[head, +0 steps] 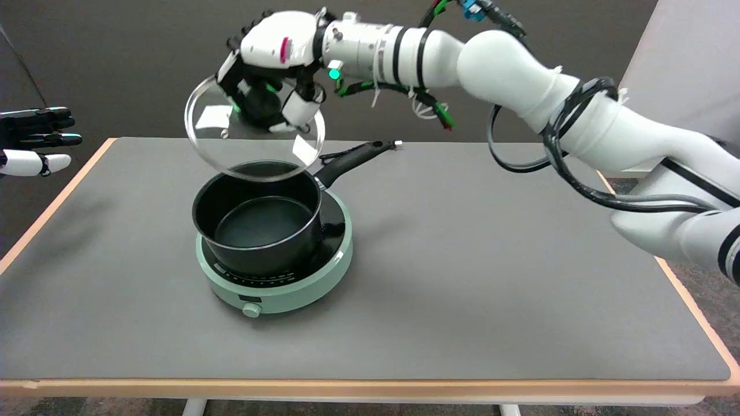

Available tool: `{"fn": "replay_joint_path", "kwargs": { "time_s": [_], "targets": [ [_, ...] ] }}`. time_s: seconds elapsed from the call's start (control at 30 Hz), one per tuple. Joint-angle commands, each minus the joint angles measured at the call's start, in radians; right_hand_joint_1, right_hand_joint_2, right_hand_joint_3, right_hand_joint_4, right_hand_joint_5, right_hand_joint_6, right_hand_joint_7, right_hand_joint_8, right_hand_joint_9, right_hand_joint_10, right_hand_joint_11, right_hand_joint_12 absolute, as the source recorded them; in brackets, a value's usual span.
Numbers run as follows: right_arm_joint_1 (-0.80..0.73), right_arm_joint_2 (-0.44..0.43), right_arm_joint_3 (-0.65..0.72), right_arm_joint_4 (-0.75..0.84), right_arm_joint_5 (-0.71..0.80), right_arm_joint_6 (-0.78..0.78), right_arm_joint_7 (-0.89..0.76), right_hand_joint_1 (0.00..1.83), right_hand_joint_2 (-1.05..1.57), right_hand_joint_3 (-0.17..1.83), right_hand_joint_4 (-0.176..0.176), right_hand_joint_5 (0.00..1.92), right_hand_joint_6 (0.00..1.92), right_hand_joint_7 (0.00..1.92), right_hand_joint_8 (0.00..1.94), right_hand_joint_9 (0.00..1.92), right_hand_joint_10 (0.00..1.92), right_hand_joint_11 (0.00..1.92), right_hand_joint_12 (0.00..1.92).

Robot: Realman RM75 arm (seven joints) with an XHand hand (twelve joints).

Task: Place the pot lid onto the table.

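A round glass pot lid (252,144) with a metal rim hangs tilted in the air just above the back rim of the black pot (258,225). My right hand (272,69) grips the lid from above by its dark knob, which the fingers mostly hide. The pot is uncovered and looks bare inside. It stands on a pale green induction cooker (277,289) on the left half of the grey table (491,260). Its black handle (352,159) points back and to the right.
The right arm (520,75) crosses above the table's back right. The idle left hand (34,141) hovers at the left edge. Grey tabletop stretches to the right of the cooker and in front of it, bounded by a wooden edge.
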Motion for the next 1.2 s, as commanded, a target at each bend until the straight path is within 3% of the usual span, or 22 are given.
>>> {"fn": "replay_joint_path", "kwargs": {
  "time_s": [0.03, 0.3, 0.4, 0.47, 0.63, 0.97, 1.2],
  "targets": [
    [0.006, 0.183, 0.169, 0.002, -0.091, 0.093, -0.004, 1.37, 0.82, 0.64, 0.176, 0.74, 1.18, 0.93, 1.27, 0.87, 1.32, 0.69, 1.04],
    [-0.066, 0.320, 0.328, 0.036, -0.151, 0.116, -0.006, 1.37, 0.81, 0.65, 0.176, 0.74, 1.22, 0.94, 1.25, 0.88, 1.33, 0.76, 1.11],
    [-0.129, 0.378, 0.410, 0.037, -0.161, 0.131, -0.003, 1.37, 0.82, 0.64, 0.176, 0.72, 1.22, 0.93, 1.27, 0.88, 1.36, 0.72, 1.51],
    [-0.160, 0.414, 0.434, 0.061, -0.159, 0.129, -0.006, 1.36, 0.84, 0.63, 0.176, 0.71, 1.21, 0.91, 1.29, 0.87, 1.36, 0.69, 1.64],
    [-0.284, 0.502, 0.560, 0.076, -0.162, 0.142, -0.006, 1.37, 0.83, 0.64, 0.176, 0.68, 1.27, 0.92, 1.28, 0.85, 1.42, 0.69, 1.66],
    [-0.558, 0.612, 0.759, 0.073, -0.155, 0.147, 0.001, 1.36, 0.84, 0.62, 0.176, 0.70, 1.22, 0.91, 1.30, 0.87, 1.42, 0.69, 1.64],
    [-0.656, 0.682, 0.687, 0.031, -0.152, 0.145, 0.002, 1.36, 0.84, 0.62, 0.176, 0.70, 1.23, 0.91, 1.30, 0.87, 1.43, 0.69, 1.63]
  ]
}}
